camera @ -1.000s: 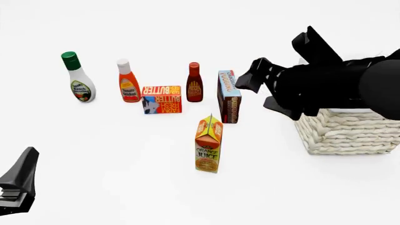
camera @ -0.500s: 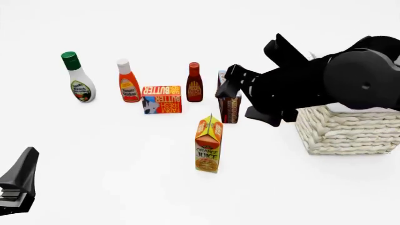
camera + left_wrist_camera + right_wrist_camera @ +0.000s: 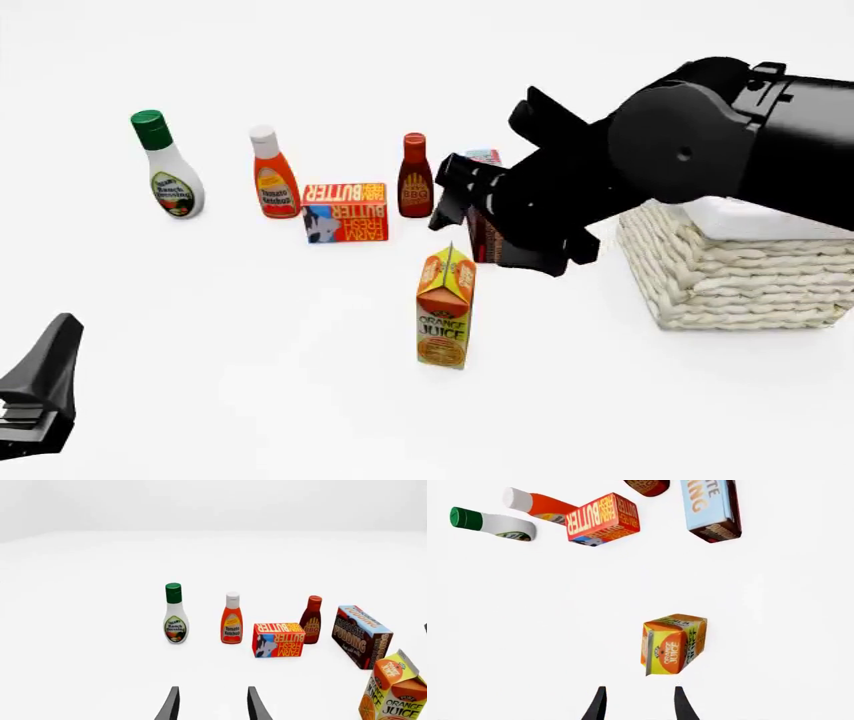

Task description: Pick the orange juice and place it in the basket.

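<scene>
- Since the earlier front pictures the right arm has swung further to the left and nearer to the camera; its right tool (image 3: 461, 195) now hangs above the orange juice carton and hides most of the chocolate pudding box (image 3: 483, 232), which was fully visible before.
- Nothing else has moved: the orange juice carton (image 3: 445, 308), all the groceries and the left tool (image 3: 38, 395) are at the same places.
- The orange juice carton stands upright on the white worktop (image 3: 240, 350), long axis vertical, gable top up, and its "ORANGE JUICE" face turned to the camera. It is in front of the row of groceries, left of the wicker basket (image 3: 734, 280) and well apart from it, and nothing touches it.
- In the right wrist view the two fingers are apart and hold nothing; the carton lies just beyond them.
- In the left wrist view the left fingers are also apart and hold nothing.
- Readable labels: "Ranch Dressing" on the green-capped bottle (image 3: 167, 166), "Tomato Ketchup" on the white-capped bottle (image 3: 275, 174), "BBQ" on the dark sauce bottle (image 3: 415, 177), "FARM FRESH BUTTER" on the butter box (image 3: 344, 211).
</scene>
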